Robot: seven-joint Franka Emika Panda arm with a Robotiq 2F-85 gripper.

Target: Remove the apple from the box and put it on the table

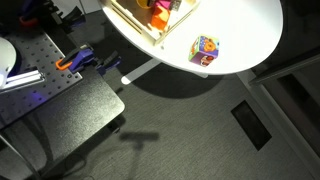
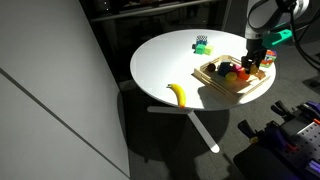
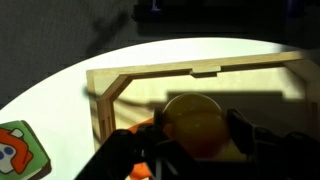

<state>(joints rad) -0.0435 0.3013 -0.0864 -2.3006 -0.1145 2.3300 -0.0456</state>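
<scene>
Dark floor [image 1: 200,130] fills most of an exterior view taken from above, and the round white bench [image 1: 240,30] cuts across the top. We note the box [image 1: 140,30], pale wood, on the bench at the upper edge of the frame, with orange-red items [image 1: 160,14] inside it. A multicoloured cube [image 1: 205,50] sits on the bench just outside the box, near the rim. A grey perforated plate [image 1: 45,95] lies lower left, off the bench, with an orange clamp [image 1: 68,63] at its edge.

In an exterior view from the side, the whole bench [image 2: 165,65] shows on its white pedestal leg [image 2: 200,125]. The box [image 2: 235,85] lies toward one edge. The cube [image 2: 201,44] stands apart from it, and a banana [image 2: 178,95] lies on the bare top, well clear of the box. The arm [image 2: 268,14] hangs from the top edge, and the gripper [image 2: 254,66] is low over the far part of the box, among the fruit. This view is too small for us to pick out the apple or read the fingers.

Wrist view: the box wall [image 3: 150,78] runs across mid-frame, with white bench [image 3: 60,85] beyond it. The apple [image 3: 195,125], yellow-orange, sits between the two dark fingers [image 3: 125,155], which press in from either side, so the gripper [image 3: 195,140] is narrowed onto it and holding it. The apple is within the box outline; we cannot tell whether it is clear of the box floor. A corner of the cube [image 3: 18,150] shows lower left, outside the box.
</scene>
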